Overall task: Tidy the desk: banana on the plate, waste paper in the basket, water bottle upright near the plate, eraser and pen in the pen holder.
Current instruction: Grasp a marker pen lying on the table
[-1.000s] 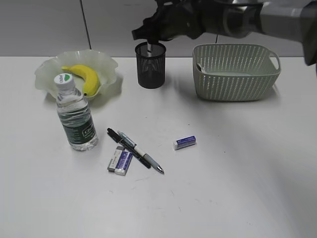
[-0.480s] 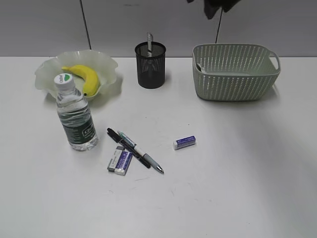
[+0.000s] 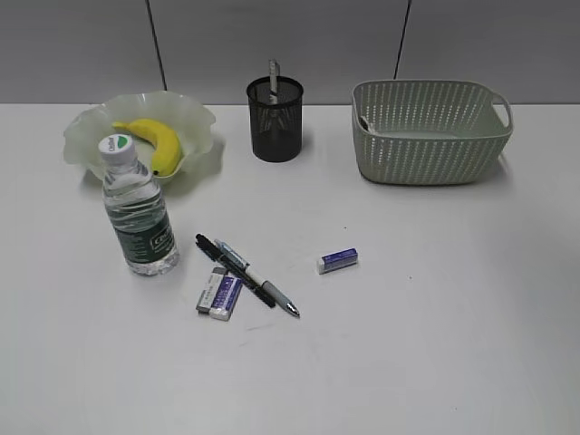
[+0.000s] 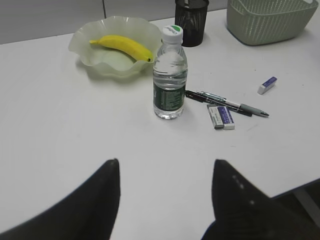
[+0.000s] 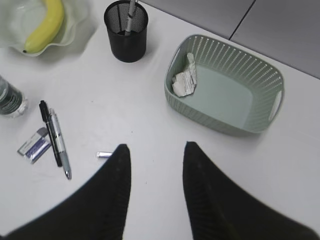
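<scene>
Taking the water bottle [image 3: 138, 207] as the landmark, and working from near to far. Nearest, low in the wrist views: left gripper [image 4: 165, 172] with fingers [image 4: 102, 192] spread apart over bare worktop [image 3: 435, 344], holding nothing; right gripper [image 5: 155, 160] likewise parted and empty, hanging high above the worktop. Just right of the bottle and slightly nearer — two erasers [image 3: 219, 294] lying side by side, touching or nearly touching the two pens [image 3: 246, 275] that lie diagonally together. Farther right of the bottle, alone, a third eraser [image 3: 338, 260]. The bottle itself upright, cap on, just in front of the plate [image 3: 91, 127] — that step looks done. Behind the bottle, the banana [image 3: 156, 141] resting in the plate: done too. Behind and right, the pen holder [image 3: 275, 118] with one pen-like thing [image 3: 273, 74] standing in it. Farthest right, the basket [image 3: 431, 132] with the waste paper [image 5: 185, 80] inside against its left wall: done. Left to do, by the look of it: two pens and three erasers into the holder.
</scene>
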